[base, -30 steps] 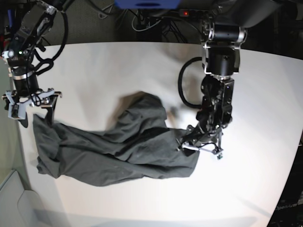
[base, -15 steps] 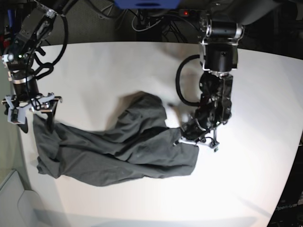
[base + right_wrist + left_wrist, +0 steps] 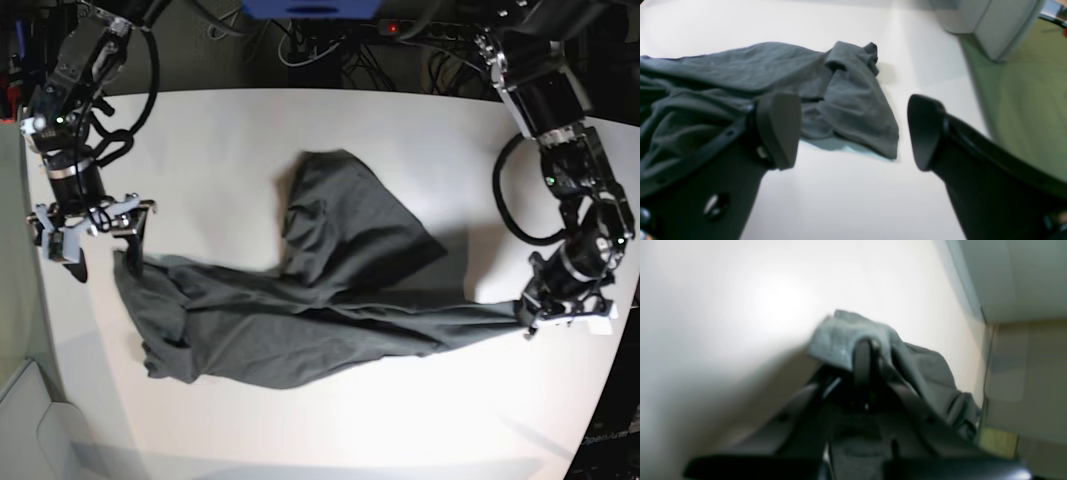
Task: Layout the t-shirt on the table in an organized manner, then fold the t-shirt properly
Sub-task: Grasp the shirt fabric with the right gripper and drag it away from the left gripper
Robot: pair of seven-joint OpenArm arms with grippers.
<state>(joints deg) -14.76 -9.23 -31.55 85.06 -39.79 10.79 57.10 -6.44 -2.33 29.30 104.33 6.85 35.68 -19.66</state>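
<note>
One t-shirt (image 3: pixel 300 300) lies crumpled and stretched across the table (image 3: pixel 220 130) from nine toward four o'clock, because the left gripper (image 3: pixel 562 308), jaws pinched on its edge at four, seems to draw it flat, while the right gripper (image 3: pixel 92 225) hovers spread wide at nine.

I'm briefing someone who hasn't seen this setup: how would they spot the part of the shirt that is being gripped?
On the white table lies a dark grey t-shirt, stretched sideways. Follow it to its thin end at the base view's right, where it narrows into the shut left gripper. That pinched tip is the only part pulled taut; the rest lies rumpled.
</note>
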